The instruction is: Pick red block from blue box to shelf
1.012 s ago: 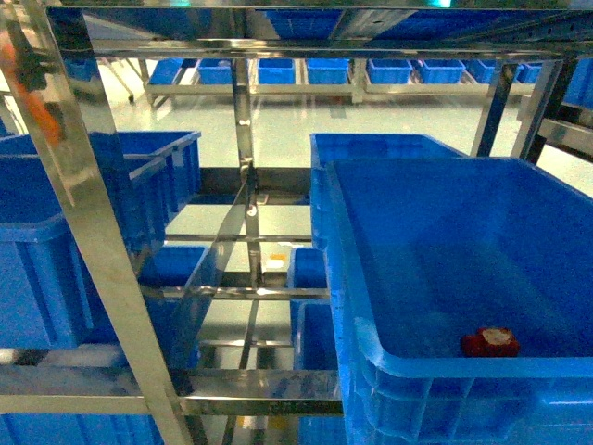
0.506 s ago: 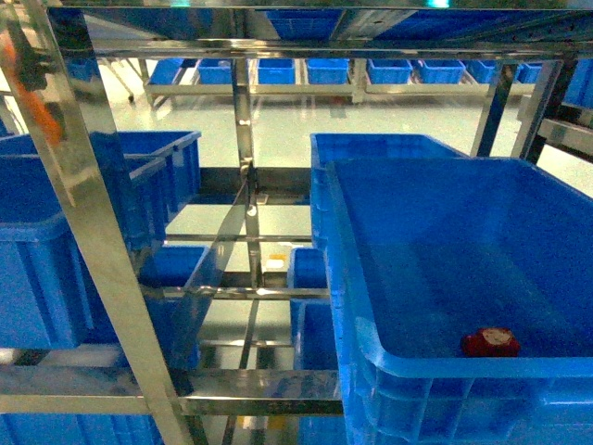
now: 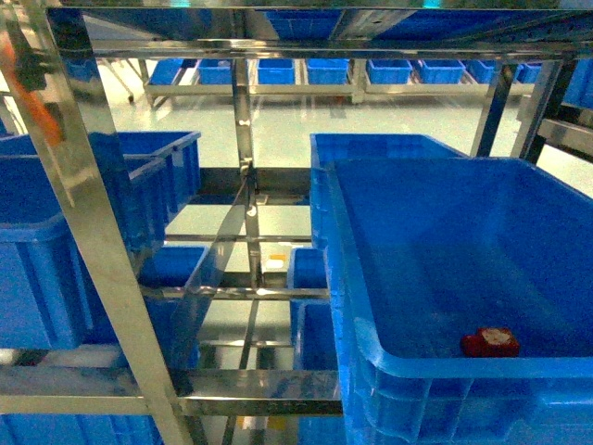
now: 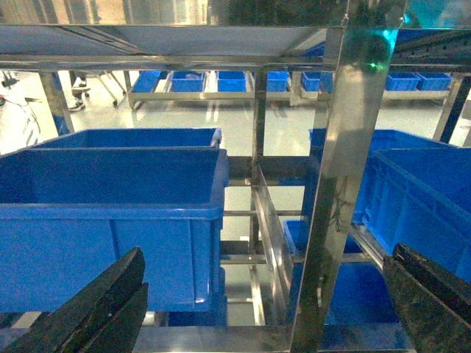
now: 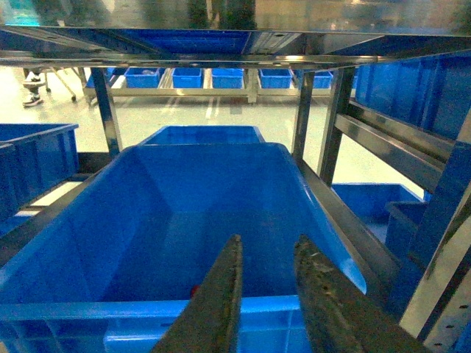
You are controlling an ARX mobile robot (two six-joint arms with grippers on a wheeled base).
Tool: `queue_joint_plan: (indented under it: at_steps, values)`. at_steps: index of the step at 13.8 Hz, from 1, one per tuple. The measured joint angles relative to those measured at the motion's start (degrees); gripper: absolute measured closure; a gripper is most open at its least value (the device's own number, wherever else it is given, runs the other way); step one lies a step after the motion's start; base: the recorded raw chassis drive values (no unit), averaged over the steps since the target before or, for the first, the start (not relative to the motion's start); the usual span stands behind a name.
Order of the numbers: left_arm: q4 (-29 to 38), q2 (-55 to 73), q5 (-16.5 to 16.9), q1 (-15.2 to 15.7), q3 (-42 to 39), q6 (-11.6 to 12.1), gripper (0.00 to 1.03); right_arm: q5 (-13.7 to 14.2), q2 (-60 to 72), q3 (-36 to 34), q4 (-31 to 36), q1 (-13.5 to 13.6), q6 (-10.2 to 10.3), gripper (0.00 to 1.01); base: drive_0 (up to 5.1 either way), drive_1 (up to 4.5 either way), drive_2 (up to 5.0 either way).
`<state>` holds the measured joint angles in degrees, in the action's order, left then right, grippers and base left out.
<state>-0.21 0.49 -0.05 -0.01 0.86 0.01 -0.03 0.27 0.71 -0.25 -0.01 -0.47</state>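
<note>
Lying in a dark blue crate [image 3: 445, 250] on the shelf [image 3: 243, 139], the red block [image 3: 490, 342] sits untouched; left claw [image 4: 265, 309] spread wide, right claw [image 5: 266, 283] nearly together, empty.

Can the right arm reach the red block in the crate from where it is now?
Probably yes. The red block lies alone near the front wall of the open blue crate. The right gripper points into that crate from just outside, empty, with only the front wall to clear.

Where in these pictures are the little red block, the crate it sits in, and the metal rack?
red block [image 3: 490, 341]: head view, its top face.
blue crate [image 3: 345, 243]: head view, left rim.
shelf [image 3: 243, 125]: head view, middle upright post.
</note>
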Motion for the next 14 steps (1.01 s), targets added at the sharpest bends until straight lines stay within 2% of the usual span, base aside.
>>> queue_joint_plan:
  at_steps: [1,4,5,14]
  values:
    - [0.0,0.0,0.0,0.0,0.0,0.0,0.05,0.02,0.0,0.0,0.02,0.0,0.0,0.59,0.0,0.0,0.0]
    - [0.0,0.0,0.0,0.0,0.0,0.0,0.05,0.0,0.0,0.0,0.0,0.0,0.0,0.13,0.0,0.0,0.0]
    - [0.0,0.0,0.0,0.0,0.0,0.0,0.05,0.0,0.0,0.0,0.0,0.0,0.02,0.02,0.0,0.0,0.0]
    - [0.0,0.0,0.0,0.0,0.0,0.0,0.05,0.02,0.0,0.0,0.02,0.0,0.02,0.03,0.0,0.0,0.0]
